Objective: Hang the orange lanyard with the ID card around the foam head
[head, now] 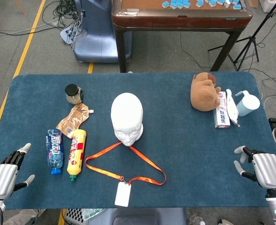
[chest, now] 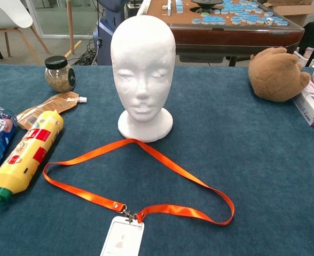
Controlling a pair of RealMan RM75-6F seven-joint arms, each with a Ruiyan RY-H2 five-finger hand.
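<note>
Lanyard [head: 128, 161] first: the orange strap lies flat on the blue table [head: 185, 140] in a wide loop, just in front of the foam head [head: 127, 117], and its far bend touches the base of the head or comes very close to it. The ID card [head: 122, 194] hangs from the metal clip at the near side of the loop, close to the table edge.

My left hand [head: 6, 171] is held above the near left corner, fingers spread and holding nothing. My right hand [head: 262, 168] is at the near right side, fingers half curled and empty. Both are well apart from the strap, so I judge the task has not started yet.

To do the first step well, I think I should take the strap with 2 hands, 1 on each side of the loop, away from the clip, so the loop stays open when it rises. The ribbon is thin and flat on the cloth, so a pinch from above may slip. The yellow bottle [head: 77, 147] lies just beside the left part of the loop, and my left hand must not push it. The head looks light and could tip if the strap drags on it.
</note>
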